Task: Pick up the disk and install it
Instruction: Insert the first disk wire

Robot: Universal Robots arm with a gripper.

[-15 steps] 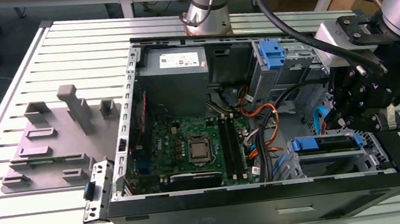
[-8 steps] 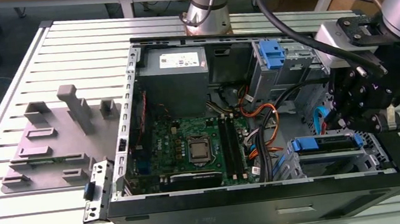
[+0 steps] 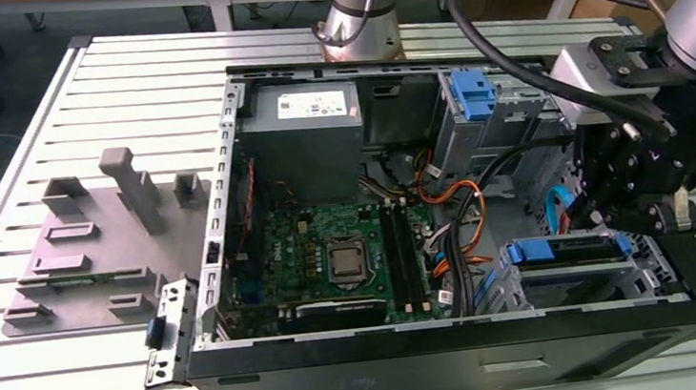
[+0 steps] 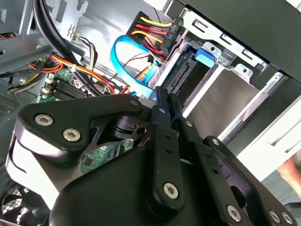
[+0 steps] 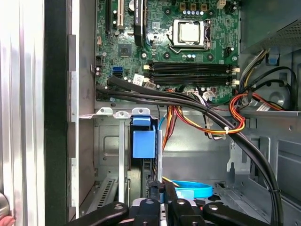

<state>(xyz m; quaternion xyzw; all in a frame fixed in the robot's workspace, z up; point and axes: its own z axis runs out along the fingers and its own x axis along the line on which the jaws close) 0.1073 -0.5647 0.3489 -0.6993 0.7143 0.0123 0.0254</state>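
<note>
Mostly black with blue plastic at its ends, the disk (image 3: 560, 249) sits in the drive cage (image 3: 593, 279) at the front corner of the open computer case (image 3: 465, 348). Its blue tab (image 5: 143, 142) faces the motherboard (image 5: 188, 56). I judge it rigid and dense for its size, with smooth faces that could slip and internals that would not tolerate a knock or a twist. The soundest hold looks to be across its narrow edges on the rails or at the blue tab, away from the connector end. The gripper (image 4: 164, 101) hangs just beside that end, and its jaws are drawn together with nothing visible between them. A blue data cable (image 4: 123, 51) loops close by, and bundled power leads (image 5: 202, 106) cross above the cage. The case rests on a slatted bench (image 3: 121, 92).
</note>
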